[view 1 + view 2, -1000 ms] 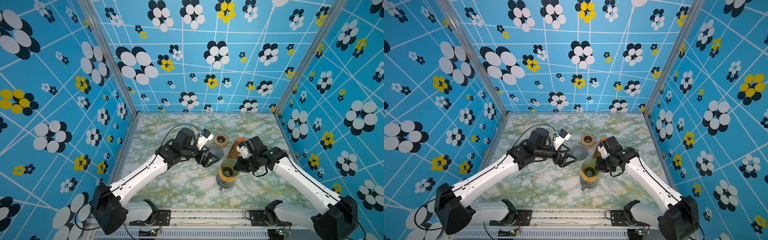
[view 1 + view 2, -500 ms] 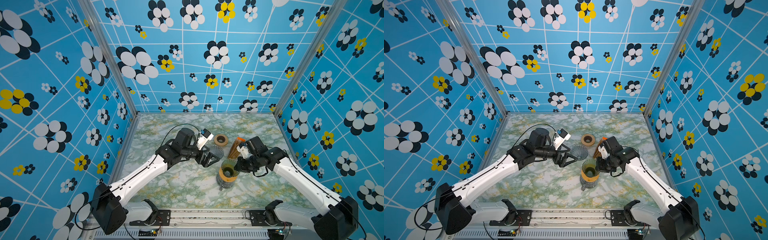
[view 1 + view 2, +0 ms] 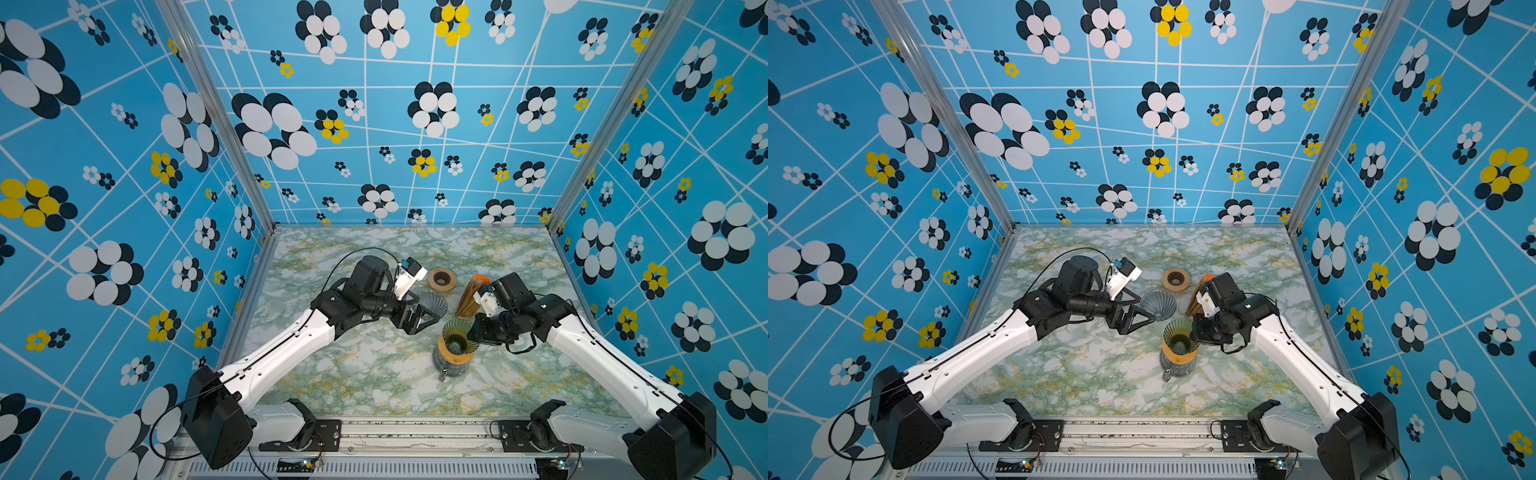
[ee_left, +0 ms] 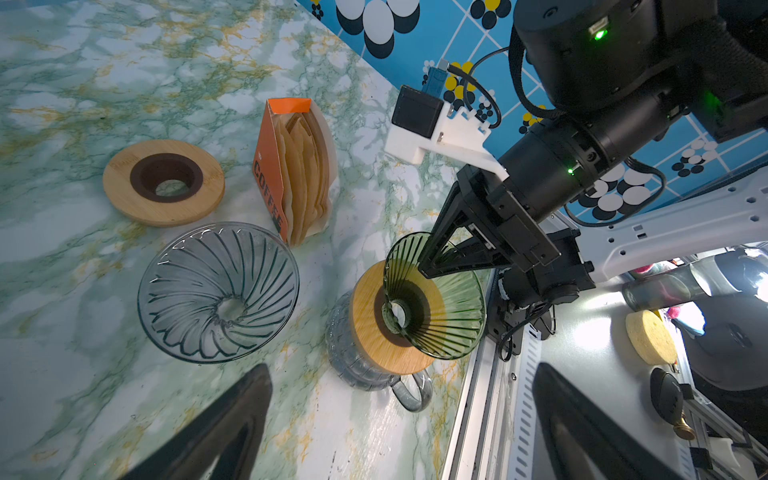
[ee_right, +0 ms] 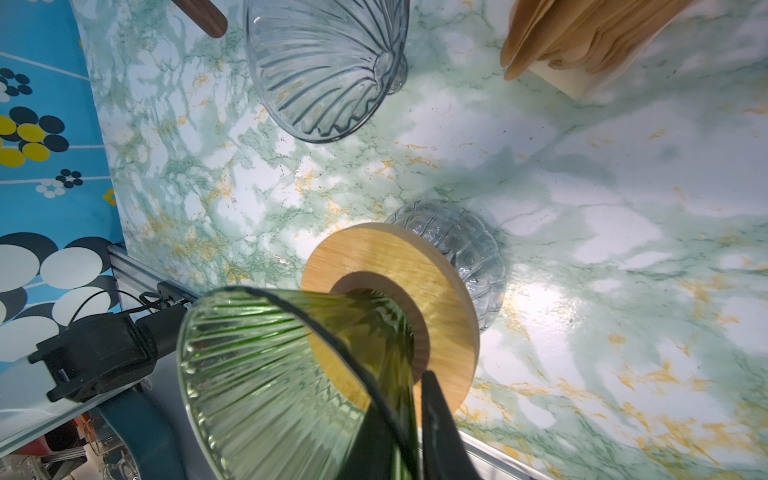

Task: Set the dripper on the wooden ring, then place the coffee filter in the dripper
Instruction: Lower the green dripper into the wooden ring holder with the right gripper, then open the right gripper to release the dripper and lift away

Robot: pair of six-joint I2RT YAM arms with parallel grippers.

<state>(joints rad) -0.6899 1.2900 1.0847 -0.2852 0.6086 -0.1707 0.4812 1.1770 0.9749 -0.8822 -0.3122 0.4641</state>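
Nearest the rail [image 3: 415,432] of the arm bases stands a clear, ribbed glass carafe [image 4: 353,365] with a loop handle. A flat round wooden collar [image 5: 415,266] with a dark inner ring caps it. Seated in that collar is the green dripper [image 3: 457,334], a translucent fluted glass cone, upright with its mouth up.

The right pincer [image 4: 424,270] sits at the green dripper's rim on the right-arm side. Its black fingers straddle the glass wall, one inside and one outside. I cannot tell whether they pinch it.

The left pincer [image 4: 401,372] hangs on the other side of the green dripper and a little beyond it, spread wide with nothing between its fingers.

Just beyond the green dripper, on the left-arm side, a second dripper of clear glass [image 3: 434,301] with swirled ribs stands upright with its mouth up.

The coffee filters [image 4: 303,174] are tan paper cones, fanned and packed together. They stand in an upright orange-and-white card box [image 3: 469,295] lettered COFFEE, beyond the green dripper and well apart from it.

Farther back than the green dripper lies a loose wooden ring [image 3: 441,279], flat, with a dark hollow centre.

The surface [image 3: 374,374] is glossy, marbled in pale green, white and yellow veins. Behind and to both sides of the green dripper rise walls [image 3: 374,124] of bright blue, crossed by white lines and dotted with black, white and yellow flower shapes, joined by metal corner posts.
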